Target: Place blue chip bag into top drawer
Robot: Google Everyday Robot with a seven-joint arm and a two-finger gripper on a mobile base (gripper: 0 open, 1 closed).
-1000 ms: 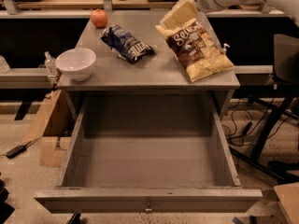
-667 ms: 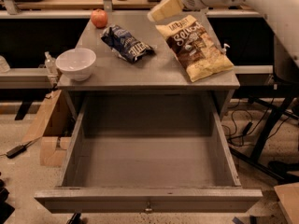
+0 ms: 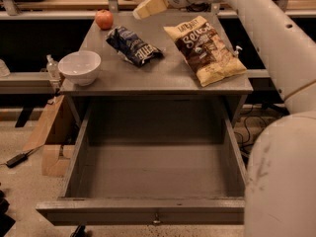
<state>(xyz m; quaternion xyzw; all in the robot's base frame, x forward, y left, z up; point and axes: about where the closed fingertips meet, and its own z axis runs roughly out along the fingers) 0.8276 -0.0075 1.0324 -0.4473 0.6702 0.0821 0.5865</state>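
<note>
The blue chip bag (image 3: 133, 46) lies crumpled on the grey tabletop (image 3: 163, 78), left of centre, its white lettering facing up. My gripper (image 3: 150, 6) hangs over the back of the table, above and just right of the bag, apart from it and holding nothing that I can see. My white arm (image 3: 261, 28) reaches in from the right. The top drawer (image 3: 143, 211) is pulled wide open under the tabletop. Its grey inside is bare and a small knob (image 3: 156, 220) sits on its front panel.
A large tan-and-brown chip bag (image 3: 205, 48) lies on the table's right side. A red apple (image 3: 103, 19) sits at the back left and a white bowl (image 3: 79, 67) at the front left corner. A cardboard box (image 3: 52, 132) stands on the floor at left.
My gripper has moved left along the back of the table, from above the tan bag to a spot near the blue chip bag. The objects have not moved.
</note>
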